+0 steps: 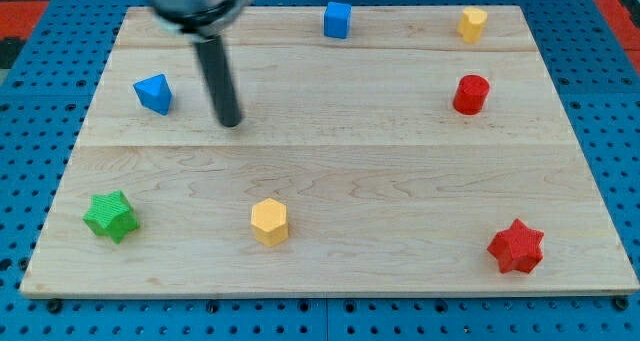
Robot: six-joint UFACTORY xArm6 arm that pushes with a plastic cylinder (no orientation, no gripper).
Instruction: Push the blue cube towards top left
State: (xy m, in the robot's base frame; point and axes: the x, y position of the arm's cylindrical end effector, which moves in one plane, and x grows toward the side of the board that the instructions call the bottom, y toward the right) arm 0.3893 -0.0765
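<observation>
The blue cube [337,20] sits near the view's top edge of the wooden board [400,181], a little right of centre. My tip [230,120] rests on the board in the upper left part, well to the left of and below the cube, apart from it. A blue wedge-like block [154,93] lies just left of my tip, with a gap between them. The rod rises from the tip to the dark arm end at the view's top.
A yellow block [473,24] lies at the top right, a red cylinder [470,94] below it. A green star [110,216] lies at the bottom left, a yellow hexagon [269,221] at the bottom centre, a red star [516,246] at the bottom right.
</observation>
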